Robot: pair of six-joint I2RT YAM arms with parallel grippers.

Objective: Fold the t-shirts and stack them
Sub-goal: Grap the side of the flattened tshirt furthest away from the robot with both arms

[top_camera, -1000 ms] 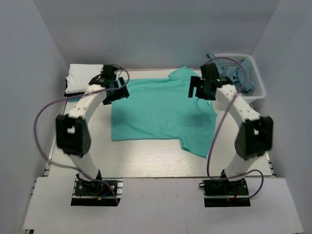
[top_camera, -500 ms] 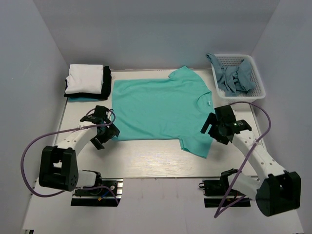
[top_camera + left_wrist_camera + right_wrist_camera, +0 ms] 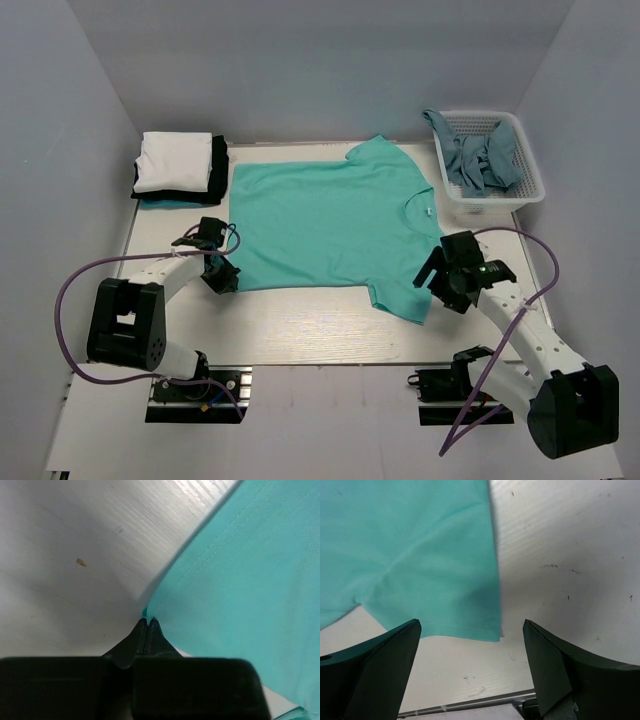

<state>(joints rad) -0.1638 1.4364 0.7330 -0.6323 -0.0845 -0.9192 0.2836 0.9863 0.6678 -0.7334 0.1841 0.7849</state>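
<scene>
turquoise t-shirt (image 3: 330,225) spread flat on the table (image 3: 300,320), a gripper at each near corner.
nearest, left gripper (image 3: 147,622) has its fingers pinched together on the hem corner; right gripper (image 3: 470,627) gapes wide over the near sleeve's edge, gripping nothing. beyond, far left, a folded white t-shirt (image 3: 175,160) tops a black t-shirt (image 3: 218,170) and a teal t-shirt (image 3: 165,203); far right, a basket (image 3: 530,192) holds grey-blue cloth (image 3: 480,160).

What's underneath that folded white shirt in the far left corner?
A folded black shirt lies directly under the white shirt and shows along its right edge. Below that, a teal sliver peeks out at the near edge. The pile hides whether anything else lies between them.
</scene>
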